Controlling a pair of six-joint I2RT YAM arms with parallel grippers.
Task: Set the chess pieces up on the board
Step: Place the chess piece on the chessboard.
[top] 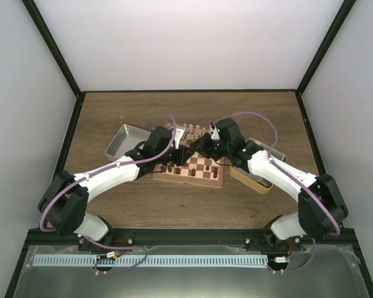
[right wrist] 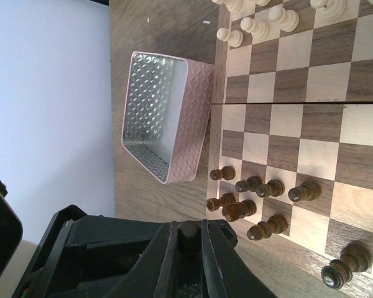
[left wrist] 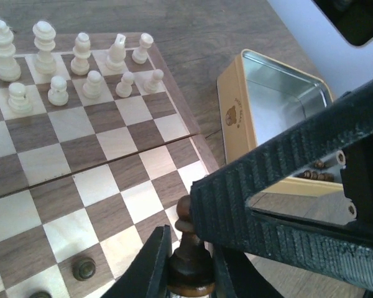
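The board [top: 186, 180] lies mid-table, with several dark chess pieces [right wrist: 261, 186] standing on its near-left squares. Both grippers meet just above it. In the left wrist view my left gripper [left wrist: 189, 249] is shut on the base of one dark piece [left wrist: 188, 264]. The ribbed fingers [left wrist: 267, 211] of my right gripper press on that piece's head. In the right wrist view my right gripper [right wrist: 189, 231] is shut on the same piece's rounded top [right wrist: 189, 234]. In the top view the left gripper [top: 181, 151] and right gripper [top: 196, 149] hide this piece.
Cream chessmen [left wrist: 81, 56] fill the board's far rows. A silver-pink tin [top: 125, 139] stands left of the board. A yellow tin [left wrist: 267, 105] stands right of it, with a few dark pieces [left wrist: 314, 174] inside. Pale walls enclose the table.
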